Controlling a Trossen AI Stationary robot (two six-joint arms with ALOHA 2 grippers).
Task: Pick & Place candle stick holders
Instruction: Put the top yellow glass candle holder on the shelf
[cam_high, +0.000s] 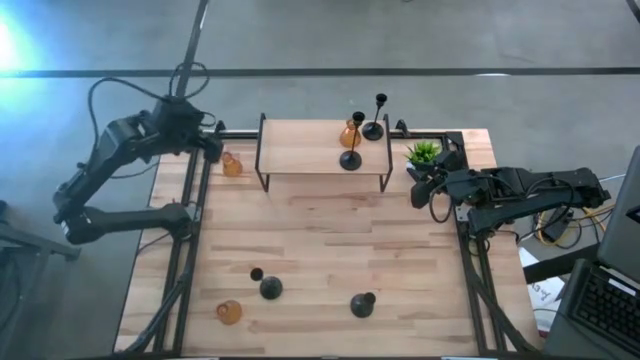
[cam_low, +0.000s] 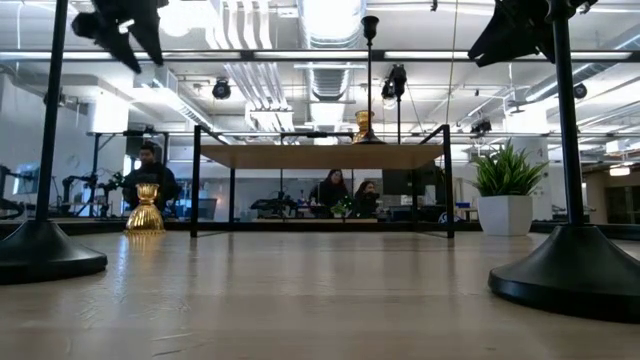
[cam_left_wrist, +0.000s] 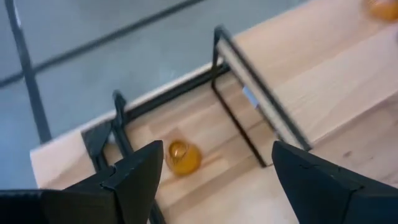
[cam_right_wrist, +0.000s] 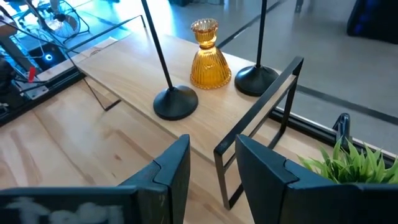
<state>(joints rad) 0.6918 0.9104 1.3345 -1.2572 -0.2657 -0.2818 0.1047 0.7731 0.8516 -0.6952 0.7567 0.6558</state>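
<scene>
The left hand is wide open and holds nothing. It hangs over the far left corner of the table, and right under it, between its two fingers and a bit ahead, sits a fat little orange holder. I think the hand is up there so it can drop down and grab it. The holder looks like ribbed, shiny glass, with a narrow waist and a flared top.

The right hand is partly open and empty too. It waits by the green plant, looking at a small wooden shelf on thin black legs. Just ahead of it on the shelf stand two black holders with skinny stems and round feet, and a ribbed orange one between them.

Three more holders sit on the table, far from both hands.
</scene>
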